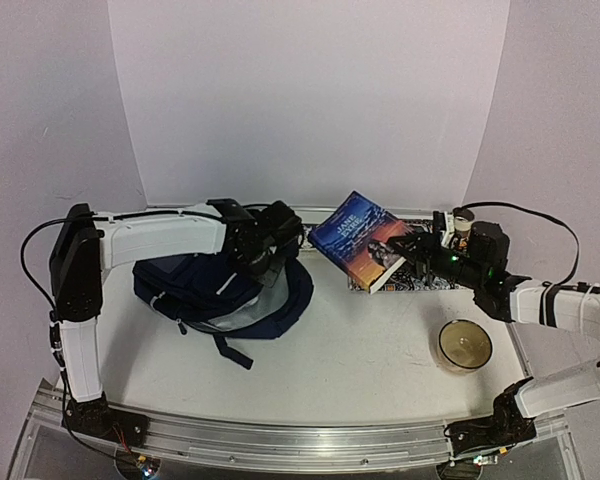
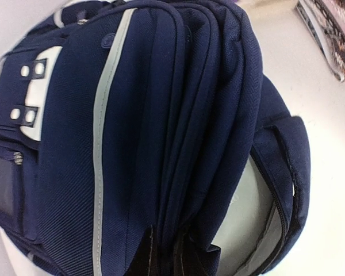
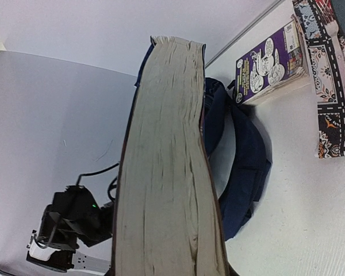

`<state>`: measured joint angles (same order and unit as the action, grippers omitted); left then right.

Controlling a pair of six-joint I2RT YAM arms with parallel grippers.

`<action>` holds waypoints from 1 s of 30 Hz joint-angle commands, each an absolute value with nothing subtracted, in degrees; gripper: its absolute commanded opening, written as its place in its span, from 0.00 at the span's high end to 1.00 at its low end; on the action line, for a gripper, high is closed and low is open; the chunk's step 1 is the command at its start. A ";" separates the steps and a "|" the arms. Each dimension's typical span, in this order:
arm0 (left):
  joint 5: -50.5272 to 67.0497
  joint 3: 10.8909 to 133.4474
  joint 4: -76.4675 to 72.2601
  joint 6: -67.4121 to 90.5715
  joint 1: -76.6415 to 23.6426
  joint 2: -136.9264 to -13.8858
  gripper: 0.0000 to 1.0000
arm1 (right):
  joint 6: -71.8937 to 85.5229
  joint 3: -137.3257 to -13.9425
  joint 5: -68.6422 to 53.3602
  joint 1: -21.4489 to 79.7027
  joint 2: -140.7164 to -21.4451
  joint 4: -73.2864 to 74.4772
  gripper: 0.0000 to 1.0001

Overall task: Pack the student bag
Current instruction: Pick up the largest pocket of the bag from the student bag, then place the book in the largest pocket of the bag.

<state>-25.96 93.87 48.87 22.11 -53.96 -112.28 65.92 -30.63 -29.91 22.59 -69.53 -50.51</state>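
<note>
Lying on the left half of the white table (image 1: 360, 370), the large dark navy fabric student bag (image 1: 205, 290) with pale stripe trim and black straps is slumped on its side. Its top end points right, and its main compartment gapes enough to show grey lining in the left wrist view.

The left gripper (image 1: 272, 258) sits at the student bag's upper right edge. Its jaws are closed tight and pinch a fold of the navy fabric beside the opening; the dark fingers (image 2: 146, 259) press into the cloth.

Just right of the student bag, the thick blue paperback book (image 1: 365, 238) titled Jane Eyre is tilted, cover up, with its left corner nearest the bag. The right gripper (image 1: 412, 250) clamps the book's right end, jaws partly closed on its thickness. The right wrist view looks straight along the cream page edges.

Right of the student bag, under the book, a flat patterned mat (image 1: 432, 283) lies on the table. Further right and nearer the arm bases stands a round amber glass bowl (image 1: 465, 345). A small purple printed book (image 3: 270, 57) lies beyond the bag, touching the mat's edge.
</note>
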 commanded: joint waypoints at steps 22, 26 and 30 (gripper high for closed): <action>-11.44 111.13 54.18 24.37 -52.82 -93.98 1.00 | 76.90 -51.54 -27.84 42.08 -94.60 -73.18 1.00; -6.82 109.16 52.58 25.75 -52.86 -91.25 1.00 | 78.23 -56.77 -24.66 44.34 -99.69 -70.11 1.00; -3.31 106.19 50.30 27.26 -52.83 -87.80 1.00 | 77.97 -61.53 -19.47 46.62 -104.05 -65.11 1.00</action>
<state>-8.12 106.05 60.35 25.26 -52.18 -95.70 77.34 -53.57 -24.19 44.42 -102.53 -56.09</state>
